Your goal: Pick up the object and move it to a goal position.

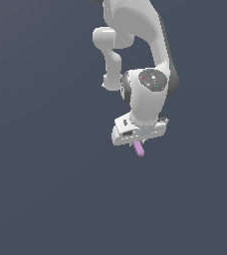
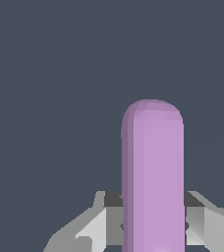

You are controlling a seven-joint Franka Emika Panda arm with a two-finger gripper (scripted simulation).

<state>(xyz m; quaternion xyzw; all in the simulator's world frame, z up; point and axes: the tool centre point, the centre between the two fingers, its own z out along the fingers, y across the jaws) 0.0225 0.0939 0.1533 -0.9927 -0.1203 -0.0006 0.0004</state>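
The white two-fingered tool (image 1: 139,141) at the end of the white robot arm (image 1: 144,55) is pinching a small, thin, pale lilac cylindrical peg with a rounded end (image 1: 140,149). In the exterior view the peg pokes out from under the tool's pale body, slanting slightly toward the exterior view's right, its rounded tip the lowest point of the whole assembly. In the wrist view the lilac peg (image 2: 153,177) fills the middle of the frame, and a grey-white finger (image 2: 97,224) presses against one side of it while a second finger sits against the other side, with no gap visible between them and the peg. The peg is much narrower than the tool that holds it. On the arm's rounded wrist joint, a flat grey disc (image 1: 152,80) carries tiny red and blue-green marks, too small to read as writing; no brand or label can be made out anywhere. Around the arm and peg lies a plain, flat, dark slate-blue background (image 1: 41,174), uniform on every side, with no edges, walls or other objects visible, and open space on all sides of the tool.
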